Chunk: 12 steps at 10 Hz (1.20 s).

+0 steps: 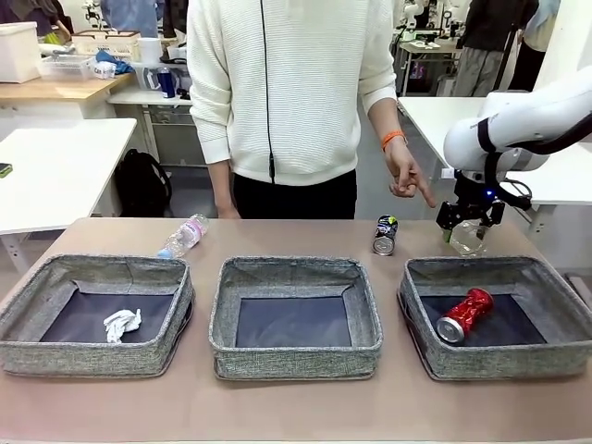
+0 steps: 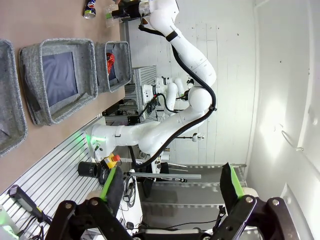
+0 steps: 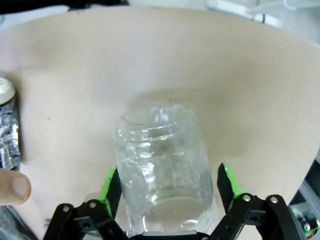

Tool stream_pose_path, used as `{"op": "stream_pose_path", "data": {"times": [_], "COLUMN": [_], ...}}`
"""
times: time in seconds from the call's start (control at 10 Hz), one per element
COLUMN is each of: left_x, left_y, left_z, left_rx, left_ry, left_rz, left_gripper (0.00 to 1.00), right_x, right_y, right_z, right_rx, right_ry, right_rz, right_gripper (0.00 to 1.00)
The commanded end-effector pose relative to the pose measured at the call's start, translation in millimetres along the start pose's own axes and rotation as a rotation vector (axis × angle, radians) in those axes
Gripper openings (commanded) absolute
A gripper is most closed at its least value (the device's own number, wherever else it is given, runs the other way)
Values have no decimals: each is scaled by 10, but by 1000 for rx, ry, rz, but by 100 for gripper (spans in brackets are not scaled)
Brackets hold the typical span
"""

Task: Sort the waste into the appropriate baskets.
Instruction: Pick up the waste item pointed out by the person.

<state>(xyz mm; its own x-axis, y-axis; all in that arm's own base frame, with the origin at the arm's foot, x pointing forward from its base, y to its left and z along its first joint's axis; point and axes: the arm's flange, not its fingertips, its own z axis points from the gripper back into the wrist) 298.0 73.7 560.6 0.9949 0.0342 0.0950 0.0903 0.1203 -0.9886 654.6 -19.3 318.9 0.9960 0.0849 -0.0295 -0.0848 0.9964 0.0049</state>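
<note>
Paper wad (image 1: 121, 324) sits in the left basket (image 1: 92, 356) and the red can (image 1: 464, 314) in the right basket (image 1: 499, 365), so two down. Farther back on the surface (image 1: 296, 407), the bottle (image 1: 183, 236) and dark can (image 1: 385, 235) wait. The right claw (image 1: 469, 225) straddles the cup (image 3: 160, 165) (gripping? can't tell), and the left claw (image 2: 170, 185) hangs released.

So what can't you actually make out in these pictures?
- Dark can print: too small in front view, cut by the edge in right wrist view.
- Whether the right gripper grips the clear plastic cup: contact blurred by the cup's wall, right wrist view.
- Clear bottle label: too small, front view.
</note>
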Motion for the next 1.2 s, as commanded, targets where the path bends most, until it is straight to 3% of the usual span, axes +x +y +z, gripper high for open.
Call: {"op": "stream_pose_path", "data": {"times": [0.0, 0.1, 0.2, 0.3, 0.4, 0.5, 1.1], "left_x": [-14, -14, -14, -14, -14, -14, -14], "left_y": [-19, -19, -19, -19, -19, -19, -19], "left_z": [14, 14, 14, 14, 14, 14, 14], "left_rx": [-19, -19, -19, -19, -19, -19, -19], "left_ry": [6, 6, 6, 6, 6, 6, 6], "left_rz": [-23, -23, -23, -23, -23, -23, -23], "left_gripper": [100, 100, 100, 100, 100, 100, 100], "right_x": [56, 56, 51, 47, 43, 42, -7], "right_y": [-34, -39, -47, -61, -94, -113, -193], "right_z": [11, 5, 3, 6, 20, 27, 172], "right_rx": [-25, -24, -32, -38, -34, -28, 4], "right_ry": [25, 26, 27, 22, 12, 24, 59], "right_rz": [-16, -17, -24, -28, -44, -69, -113], "right_gripper": [80, 61, 60, 42, 41, 28, 28]}}
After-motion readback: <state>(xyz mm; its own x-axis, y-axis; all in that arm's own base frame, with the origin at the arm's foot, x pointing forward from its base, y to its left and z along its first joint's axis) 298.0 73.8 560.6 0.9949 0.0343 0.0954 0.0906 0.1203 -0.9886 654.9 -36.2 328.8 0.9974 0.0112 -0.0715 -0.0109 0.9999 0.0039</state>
